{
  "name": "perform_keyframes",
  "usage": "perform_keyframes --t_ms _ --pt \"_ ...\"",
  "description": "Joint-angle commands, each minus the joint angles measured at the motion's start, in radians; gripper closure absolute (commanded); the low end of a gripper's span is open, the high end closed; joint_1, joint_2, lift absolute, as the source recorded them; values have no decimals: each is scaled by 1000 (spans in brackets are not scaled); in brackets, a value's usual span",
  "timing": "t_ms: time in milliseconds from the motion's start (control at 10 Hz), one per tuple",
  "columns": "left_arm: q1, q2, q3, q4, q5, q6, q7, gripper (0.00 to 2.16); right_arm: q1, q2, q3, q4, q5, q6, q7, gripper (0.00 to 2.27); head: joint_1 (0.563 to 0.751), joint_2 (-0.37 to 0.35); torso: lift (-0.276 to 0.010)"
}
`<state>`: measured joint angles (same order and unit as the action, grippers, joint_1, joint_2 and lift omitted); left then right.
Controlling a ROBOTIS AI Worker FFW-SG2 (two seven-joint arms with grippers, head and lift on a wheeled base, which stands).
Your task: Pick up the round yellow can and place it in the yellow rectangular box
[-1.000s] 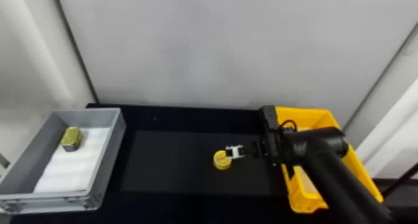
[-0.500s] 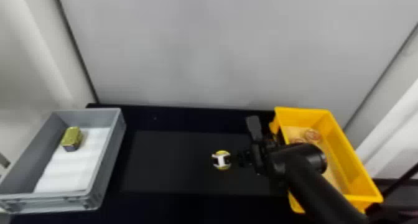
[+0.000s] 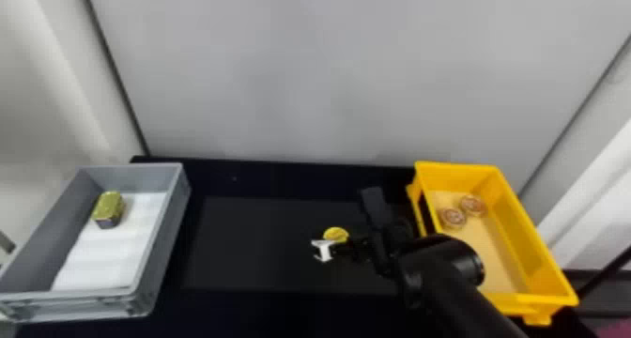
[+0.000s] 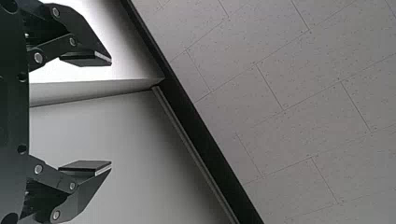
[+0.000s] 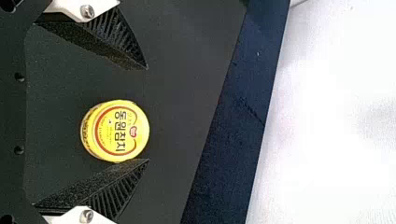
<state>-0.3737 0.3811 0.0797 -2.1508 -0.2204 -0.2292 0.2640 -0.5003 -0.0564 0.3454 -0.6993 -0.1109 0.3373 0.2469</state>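
And here's the black table (image 3: pixel 291 180), running dark from the left box to the right one, with a slightly paler rectangular mat (image 3: pixel 253 252) laid across its middle. Over on the left it's the grey box (image 3: pixel 164 245), open at the top, its long sides going from near to far. Across to the right, the yellow rectangular box (image 3: pixel 533 231), also open-topped, long sides running near to far too. And between them, on the right half of the mat, there sits the round yellow can (image 3: pixel 335 233), flat side up!

The black right arm (image 3: pixel 450 285) has ribbed fingers (image 5: pixel 116 39).
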Motion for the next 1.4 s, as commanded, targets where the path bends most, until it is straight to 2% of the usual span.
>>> perform_keyframes --t_ms 0,400,1000,1100,1300 --pt "7 -4 2 -3 1 -1 0 450 32 -6 -20 -12 10 -21 -17 67 707 -61 0" --pt "6 -7 -8 -4 4 -4 0 450 45 -5 -60 6 8 -27 -40 82 707 -61 0" --pt "-1 -8 -21 5 10 -12 -2 450 45 7 -61 63 -44 -46 -46 124 707 -61 0" --pt "-1 -5 -21 5 13 -12 -3 450 45 7 -60 63 -46 -61 -49 231 707 -61 0" --pt "1 -5 -23 5 15 -12 -6 450 48 7 -54 61 -50 -102 -49 639 707 -61 0"
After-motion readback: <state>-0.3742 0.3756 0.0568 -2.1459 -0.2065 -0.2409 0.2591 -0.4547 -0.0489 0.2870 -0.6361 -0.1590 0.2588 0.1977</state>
